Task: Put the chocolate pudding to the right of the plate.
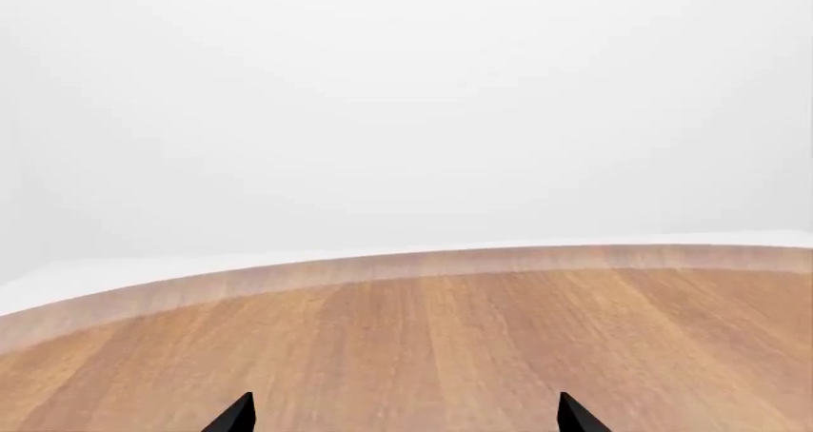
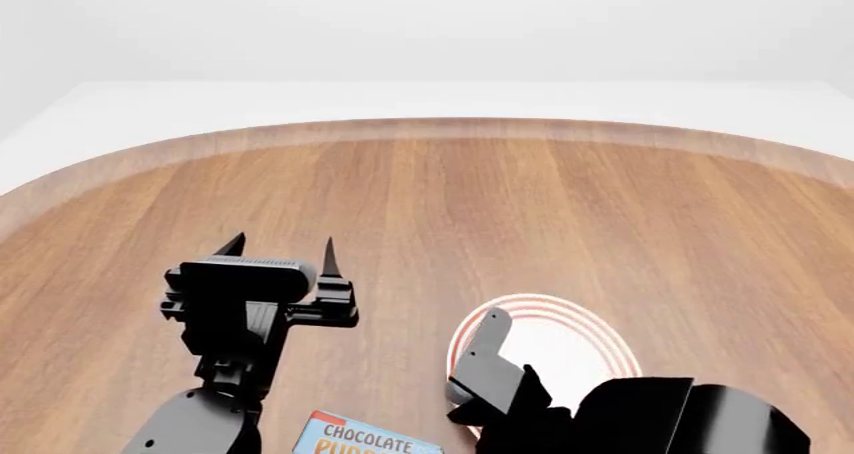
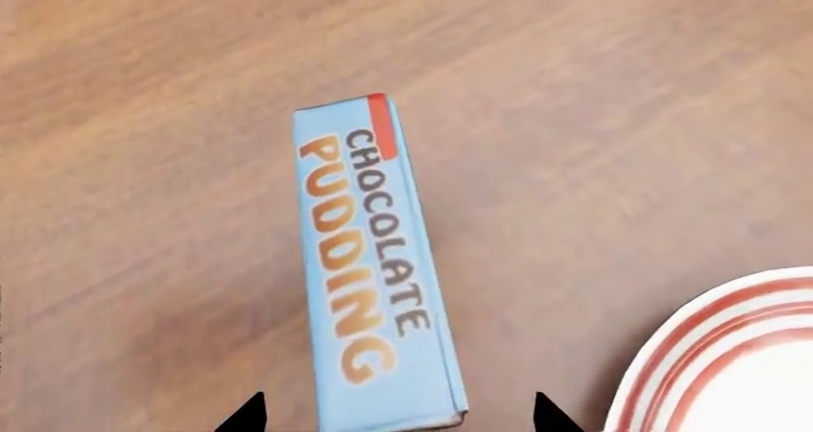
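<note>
The chocolate pudding (image 3: 375,270) is a narrow carton lying on the wood table, its blue face with orange and brown lettering and a red edge turned up. In the head view only its end (image 2: 367,440) shows at the bottom edge, left of the plate (image 2: 567,346). The plate is white with red-orange rings, and its rim also shows in the right wrist view (image 3: 711,351). My right gripper (image 3: 396,419) is open, with its jaws wide apart on either side of the carton's near end. My left gripper (image 2: 282,251) is open and empty over bare wood, far left of the plate.
The round wooden table (image 2: 441,204) has a pale curved rim (image 1: 381,265) with white floor beyond it. My right arm (image 2: 654,419) covers the plate's near side. No mugs are in view.
</note>
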### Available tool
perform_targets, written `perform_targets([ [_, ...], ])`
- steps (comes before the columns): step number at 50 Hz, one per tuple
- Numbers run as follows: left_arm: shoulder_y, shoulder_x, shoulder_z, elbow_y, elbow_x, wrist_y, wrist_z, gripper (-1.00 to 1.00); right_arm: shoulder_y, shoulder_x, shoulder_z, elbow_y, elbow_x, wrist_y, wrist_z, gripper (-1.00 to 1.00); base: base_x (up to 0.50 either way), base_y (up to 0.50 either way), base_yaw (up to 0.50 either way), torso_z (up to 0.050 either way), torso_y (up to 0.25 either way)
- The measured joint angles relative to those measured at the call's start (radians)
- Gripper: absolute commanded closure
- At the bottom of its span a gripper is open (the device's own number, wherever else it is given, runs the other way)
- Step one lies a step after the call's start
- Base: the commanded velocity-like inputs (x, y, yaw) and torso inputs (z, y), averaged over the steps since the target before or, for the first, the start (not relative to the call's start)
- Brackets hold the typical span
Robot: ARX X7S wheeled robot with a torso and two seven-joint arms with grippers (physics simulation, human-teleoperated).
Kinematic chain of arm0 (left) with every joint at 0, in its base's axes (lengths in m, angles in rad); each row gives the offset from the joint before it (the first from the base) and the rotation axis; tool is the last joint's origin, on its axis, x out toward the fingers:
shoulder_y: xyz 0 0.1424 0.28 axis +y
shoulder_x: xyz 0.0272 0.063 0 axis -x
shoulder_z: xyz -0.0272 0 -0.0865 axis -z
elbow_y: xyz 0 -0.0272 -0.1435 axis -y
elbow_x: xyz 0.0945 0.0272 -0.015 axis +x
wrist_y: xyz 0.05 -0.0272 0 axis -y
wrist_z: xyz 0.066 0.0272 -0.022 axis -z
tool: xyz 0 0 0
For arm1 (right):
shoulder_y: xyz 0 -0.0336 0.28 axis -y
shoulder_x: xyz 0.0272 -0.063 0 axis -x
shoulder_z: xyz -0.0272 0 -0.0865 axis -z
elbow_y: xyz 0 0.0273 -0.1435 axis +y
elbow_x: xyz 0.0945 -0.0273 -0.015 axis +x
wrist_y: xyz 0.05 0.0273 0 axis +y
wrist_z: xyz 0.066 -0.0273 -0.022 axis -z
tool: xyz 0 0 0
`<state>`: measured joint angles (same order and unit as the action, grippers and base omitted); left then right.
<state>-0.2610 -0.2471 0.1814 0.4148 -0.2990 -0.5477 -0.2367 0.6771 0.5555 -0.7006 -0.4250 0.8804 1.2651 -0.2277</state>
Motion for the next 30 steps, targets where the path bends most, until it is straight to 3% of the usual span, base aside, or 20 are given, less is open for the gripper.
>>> perform_targets([
  [30, -0.001, -0.006, 0.008, -0.013, -0.01, 0.014, -0.007, -1.0, 0.047, -0.062, -0.137, 0.189, -0.096, -0.087, -0.097, -1.0, 0.0, 0.0, 0.0, 0.0, 0.0],
])
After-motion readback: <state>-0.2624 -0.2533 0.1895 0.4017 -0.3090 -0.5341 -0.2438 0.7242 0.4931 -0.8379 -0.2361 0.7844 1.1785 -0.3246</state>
